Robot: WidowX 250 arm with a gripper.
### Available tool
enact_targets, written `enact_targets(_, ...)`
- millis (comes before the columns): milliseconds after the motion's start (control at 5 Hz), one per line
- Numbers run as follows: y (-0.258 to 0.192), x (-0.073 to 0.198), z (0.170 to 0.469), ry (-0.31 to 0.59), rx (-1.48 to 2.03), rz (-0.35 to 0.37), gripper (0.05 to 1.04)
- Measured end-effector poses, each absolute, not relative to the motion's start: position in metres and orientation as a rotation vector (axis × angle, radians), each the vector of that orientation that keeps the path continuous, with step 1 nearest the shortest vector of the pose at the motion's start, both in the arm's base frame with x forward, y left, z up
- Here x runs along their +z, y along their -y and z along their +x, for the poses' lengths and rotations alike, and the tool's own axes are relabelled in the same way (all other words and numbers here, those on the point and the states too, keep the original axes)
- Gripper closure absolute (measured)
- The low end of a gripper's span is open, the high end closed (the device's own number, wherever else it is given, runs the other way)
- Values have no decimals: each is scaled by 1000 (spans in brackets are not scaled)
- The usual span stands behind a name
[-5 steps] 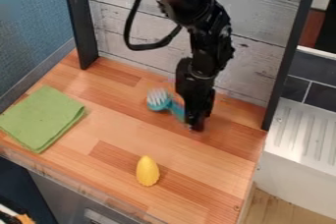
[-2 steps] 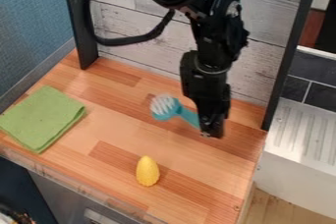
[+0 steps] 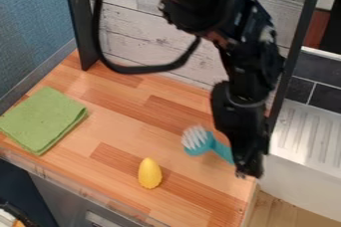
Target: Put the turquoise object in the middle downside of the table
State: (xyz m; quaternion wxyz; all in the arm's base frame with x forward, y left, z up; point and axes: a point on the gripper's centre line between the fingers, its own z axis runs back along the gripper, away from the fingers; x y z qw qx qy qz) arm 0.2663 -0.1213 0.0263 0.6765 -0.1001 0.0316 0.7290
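The wooden table bears a folded green cloth at its left side and, well apart, a yellow object toward the front edge.

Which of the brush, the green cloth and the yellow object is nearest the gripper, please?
The turquoise brush: its handle runs right to the gripper, while the yellow object and green cloth lie apart from it.

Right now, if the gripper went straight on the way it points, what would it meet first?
Pointing down, the gripper would probably meet the tabletop near its edge, though depth is unclear and it might miss.
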Motion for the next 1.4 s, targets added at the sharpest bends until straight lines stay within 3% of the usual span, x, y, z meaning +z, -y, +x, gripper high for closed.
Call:
enact_targets(600,143,2,222,-154,1571,-206,591)
enact_targets(1200,95,-8,233,-156,1679,-200,591)
enact_targets(1400,77,-10,235,-142,1721,-165,591)
